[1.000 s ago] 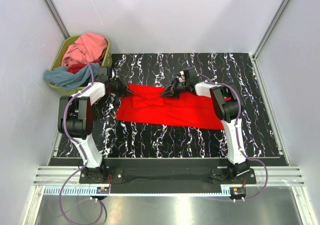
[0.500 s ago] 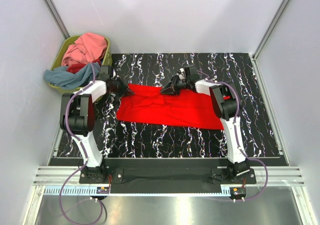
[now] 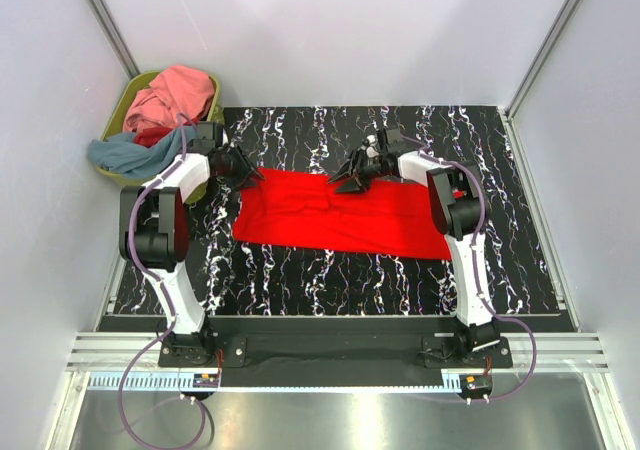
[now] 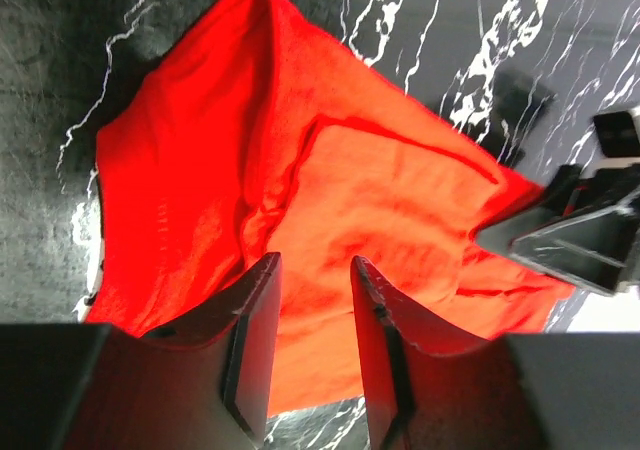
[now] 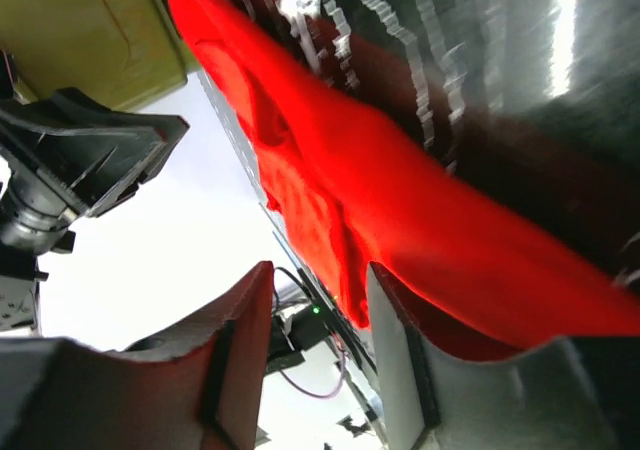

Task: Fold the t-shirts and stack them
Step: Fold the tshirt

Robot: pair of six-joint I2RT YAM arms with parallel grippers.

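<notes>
White-and-black arms [image 3: 180,295], purple cables [image 3: 120,402]

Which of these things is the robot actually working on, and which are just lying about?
Part of the job:
red shirt, spread flat
pink shirt
grey-blue shirt

Just there:
basket, holding the waiting shirts
table

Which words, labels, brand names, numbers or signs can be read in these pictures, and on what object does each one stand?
No text can be read in any view.
The bright red t-shirt is plain, with no print showing.
The olive-green basket shows no label.
The small board at the left arm's base is too small to read.
</notes>
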